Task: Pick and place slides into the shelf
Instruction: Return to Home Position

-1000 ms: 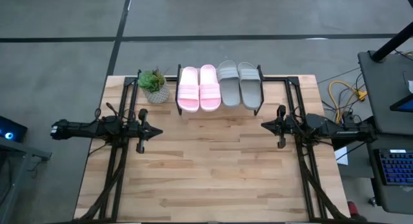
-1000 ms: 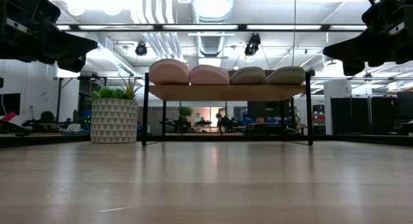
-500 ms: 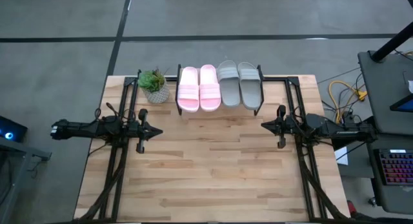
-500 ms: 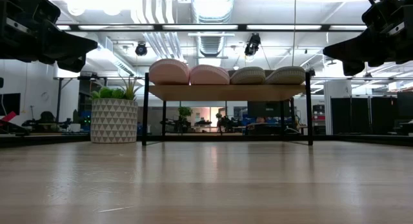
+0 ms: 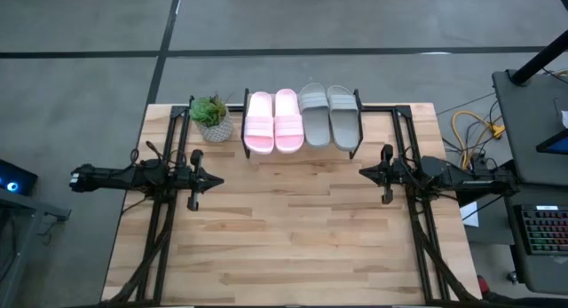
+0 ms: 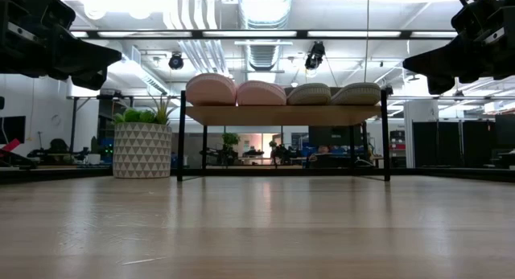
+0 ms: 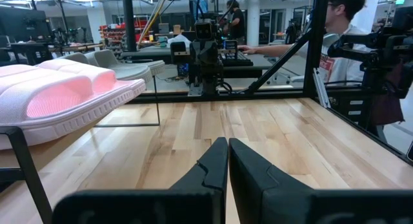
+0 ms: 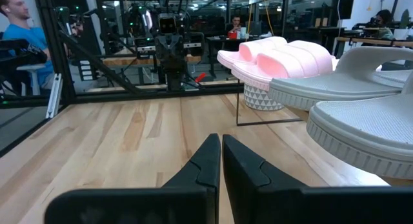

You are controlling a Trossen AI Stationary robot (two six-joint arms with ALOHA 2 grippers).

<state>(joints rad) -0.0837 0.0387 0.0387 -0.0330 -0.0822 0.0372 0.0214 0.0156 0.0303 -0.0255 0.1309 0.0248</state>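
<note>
High view: I see the pink slides (image 5: 273, 121) and the grey slides (image 5: 328, 115) side by side on the shelf (image 6: 282, 115) at upper centre, pink on the left. My left gripper (image 5: 216, 178) hangs at mid-left and my right gripper (image 5: 364, 172) at mid-right, both well apart from the shelf, fingers pressed together, holding nothing.

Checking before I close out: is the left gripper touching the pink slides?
Apart. The high view shows bare tabletop between the left gripper and the pink slides.
</note>
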